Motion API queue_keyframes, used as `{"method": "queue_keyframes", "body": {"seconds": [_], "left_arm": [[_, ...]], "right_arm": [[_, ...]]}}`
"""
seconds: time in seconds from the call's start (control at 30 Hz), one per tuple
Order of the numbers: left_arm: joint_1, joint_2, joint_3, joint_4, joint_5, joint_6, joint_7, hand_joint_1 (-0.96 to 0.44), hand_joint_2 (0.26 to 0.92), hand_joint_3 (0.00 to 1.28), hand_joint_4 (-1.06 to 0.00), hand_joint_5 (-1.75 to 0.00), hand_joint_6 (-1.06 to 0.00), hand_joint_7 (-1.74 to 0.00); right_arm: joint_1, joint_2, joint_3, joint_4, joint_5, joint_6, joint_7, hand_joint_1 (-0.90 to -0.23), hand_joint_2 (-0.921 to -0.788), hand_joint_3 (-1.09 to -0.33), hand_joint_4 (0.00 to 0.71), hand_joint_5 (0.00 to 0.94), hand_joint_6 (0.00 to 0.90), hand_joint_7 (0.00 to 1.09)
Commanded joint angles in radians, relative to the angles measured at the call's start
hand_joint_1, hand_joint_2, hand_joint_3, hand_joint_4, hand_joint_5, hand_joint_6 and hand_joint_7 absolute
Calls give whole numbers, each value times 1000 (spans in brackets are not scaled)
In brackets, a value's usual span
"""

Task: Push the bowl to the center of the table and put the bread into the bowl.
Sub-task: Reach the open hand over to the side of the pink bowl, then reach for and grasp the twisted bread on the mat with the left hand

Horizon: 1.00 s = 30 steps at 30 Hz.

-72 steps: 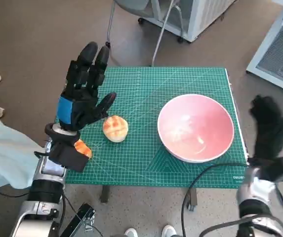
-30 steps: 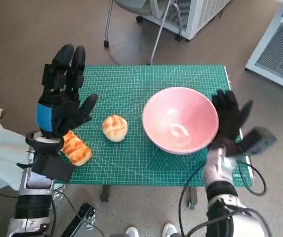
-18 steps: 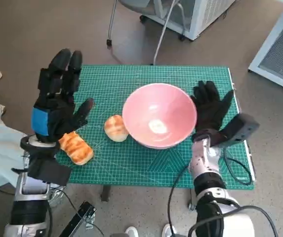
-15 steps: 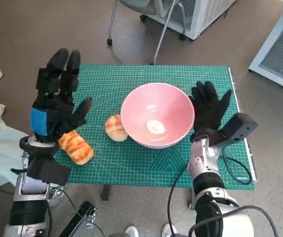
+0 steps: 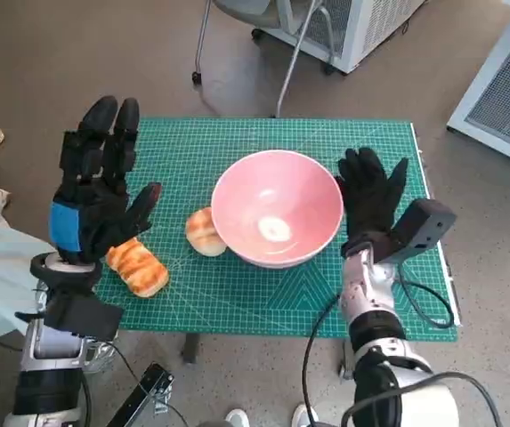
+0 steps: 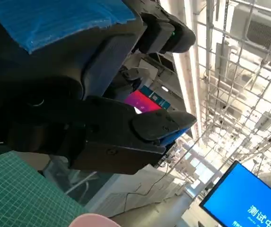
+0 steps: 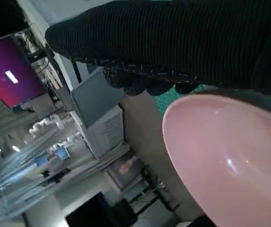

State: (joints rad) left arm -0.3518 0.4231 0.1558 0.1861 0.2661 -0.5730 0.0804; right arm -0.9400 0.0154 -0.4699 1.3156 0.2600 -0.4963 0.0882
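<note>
**Observer:** Head view first. Where is the bowl sitting?

**Me:** The pink bowl (image 5: 277, 219) is resting near the middle of the green table (image 5: 237, 142), a little toward its right edge. My right hand (image 5: 372, 194) is lying flat against the bowl's right wall, fingers spread, gripping nothing. My left hand (image 5: 96, 194) is hovering over the left edge, fingers apart, also carrying nothing. The round bread (image 5: 203, 231) is touching the bowl's left side; a long bread (image 5: 136, 265) is lying near the front left corner.

**Observer:** Left wrist view?

**Me:** My left hand is filling it, fingers (image 6: 161, 125) parted around air. Only a sliver of the bowl's rim (image 6: 95, 219) is showing.

**Observer:** Right wrist view?

**Me:** The glove (image 7: 182, 45) is pressing close along the bowl's rim (image 7: 225, 156).

**Observer:** How are you finishing the push well?

**Me:** I am judging it almost done. I am advising a low, flat palm and a slow last nudge, since the bowl risks shoving the round bread leftward or tipping.
</note>
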Motion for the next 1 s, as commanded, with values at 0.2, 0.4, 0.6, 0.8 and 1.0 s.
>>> {"method": "queue_keyframes", "body": {"seconds": [0.2, 0.4, 0.6, 0.8, 1.0], "left_arm": [[52, 121, 62, -22, 15, 23, -40, -108, 921, 454, -97, -5, 1, -476], [64, 279, 88, -13, 41, 27, -127, -45, 921, 386, -108, -7, -16, -498], [63, 446, 88, 12, 56, 3, -241, 88, 918, 265, -127, -8, -61, -481], [60, 619, 44, 52, 79, -63, -378, 180, 917, 134, -84, -1, -116, -359], [50, 751, -24, 27, 28, -10, -620, 218, 908, 46, -13, 1, -130, -198]], "right_arm": [[-15, -71, 93, -63, -94, -190, 46, -514, -921, -729, 318, 23, 147, 670], [-8, -106, 154, -157, -108, -347, 184, -550, -921, -729, 324, 15, 81, 729], [11, -124, 199, -267, -85, -459, 306, -523, -921, -745, 327, 14, 54, 746], [40, -132, 235, -340, -82, -486, 351, -522, -921, -745, 330, 14, 53, 757], [71, -136, 265, -392, -121, -494, 315, -547, -921, -740, 331, 14, 57, 768]]}}
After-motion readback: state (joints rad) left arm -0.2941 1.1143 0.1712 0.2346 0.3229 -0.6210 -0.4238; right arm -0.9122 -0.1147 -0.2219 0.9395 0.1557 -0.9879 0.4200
